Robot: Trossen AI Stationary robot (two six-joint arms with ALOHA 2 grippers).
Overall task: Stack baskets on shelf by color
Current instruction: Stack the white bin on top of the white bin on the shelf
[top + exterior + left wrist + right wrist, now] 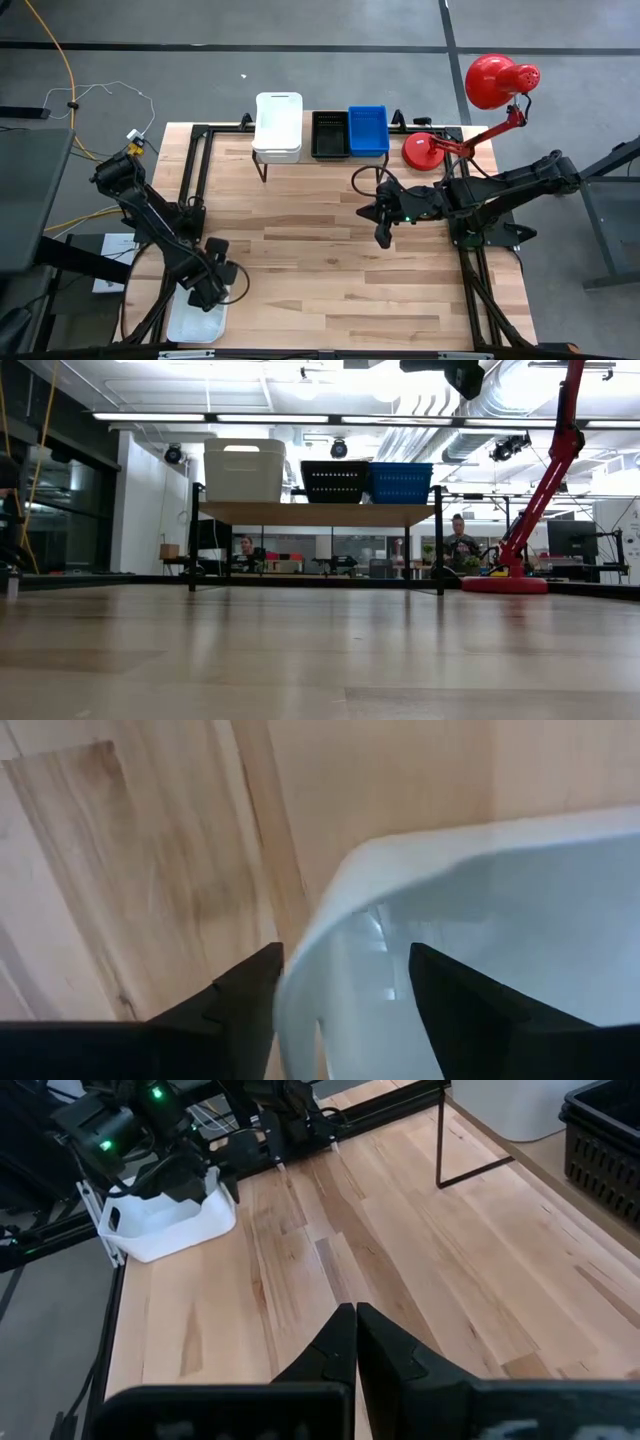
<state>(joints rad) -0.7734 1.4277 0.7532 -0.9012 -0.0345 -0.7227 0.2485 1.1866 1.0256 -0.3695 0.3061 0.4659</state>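
while left pincer [212,287] straddles white basket [197,318] rim, jaws open, long axis front-to-back, right pincer [383,237] closed

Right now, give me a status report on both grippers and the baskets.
Left gripper open, straddling the rim of the white plastic basket at the table's near-left corner. Right gripper shut, empty, mid-table. White, black, blue baskets on wooden shelf. Nothing in the way.

- No readable text, label, brand, number or sign anywhere in the four views
- Nothing legible on the baskets [278,126], shelf [318,513] or tabletop [330,250]
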